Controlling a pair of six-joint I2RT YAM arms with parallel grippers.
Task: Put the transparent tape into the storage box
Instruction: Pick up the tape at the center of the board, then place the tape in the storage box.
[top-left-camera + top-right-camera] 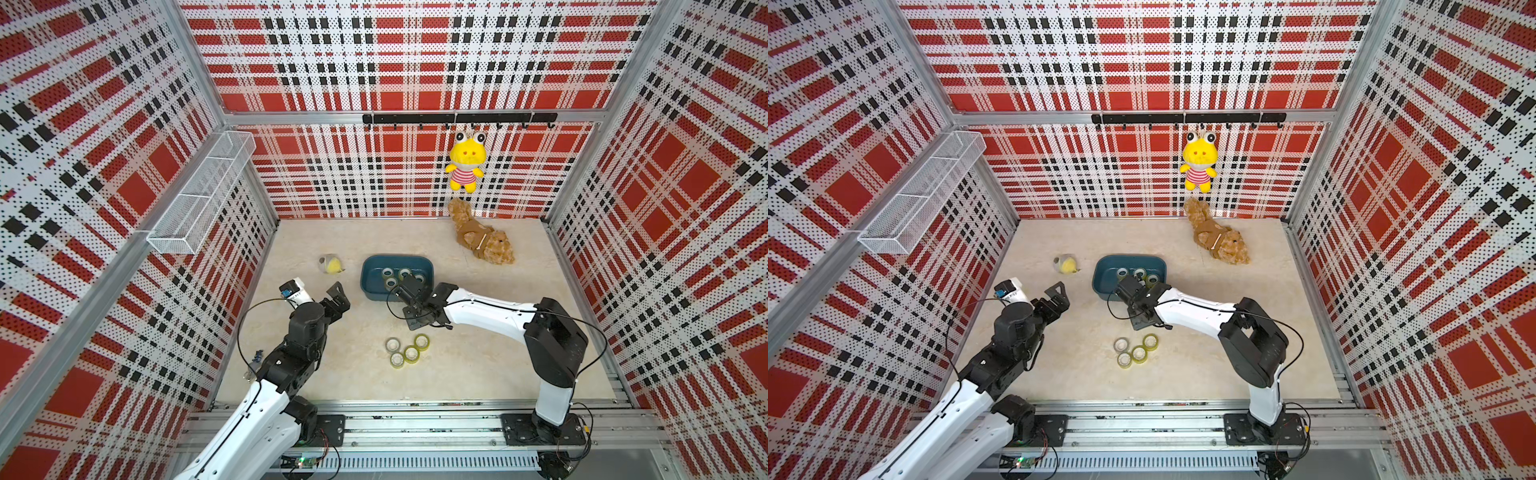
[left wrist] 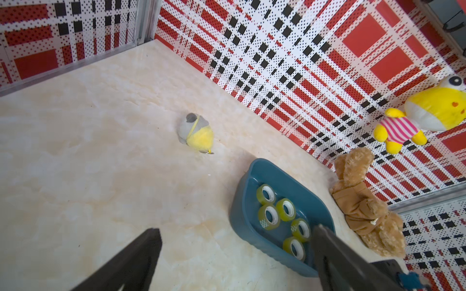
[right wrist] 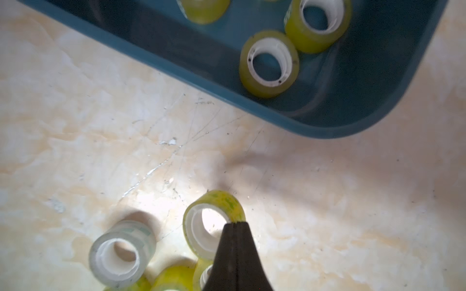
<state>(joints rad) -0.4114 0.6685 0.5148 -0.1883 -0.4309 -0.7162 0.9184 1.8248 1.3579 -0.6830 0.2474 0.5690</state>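
Observation:
The storage box [image 1: 397, 259] [image 1: 1129, 257] [image 2: 252, 171] [image 3: 327, 131] is a dark teal tub on the beige floor, and several yellowish transparent tape rolls [image 1: 388, 273] [image 2: 268, 216] lie in it. More tape rolls [image 1: 411, 354] [image 1: 1139, 354] sit clustered on the floor in front of it. My right gripper [image 1: 415, 324] [image 3: 234, 224] hangs between box and cluster, shut with nothing between its jaws. Its tip overlaps the nearest yellow roll [image 3: 224, 199]. My left gripper [image 1: 338, 299] [image 2: 235, 230] is open and empty, left of the box.
A small grey and yellow plush [image 1: 331, 264] lies left of the box. A brown teddy bear [image 1: 484, 241] lies at the back right. A yellow frog toy [image 1: 465, 164] hangs on the back wall. A white mesh basket [image 1: 199, 195] is fixed to the left wall.

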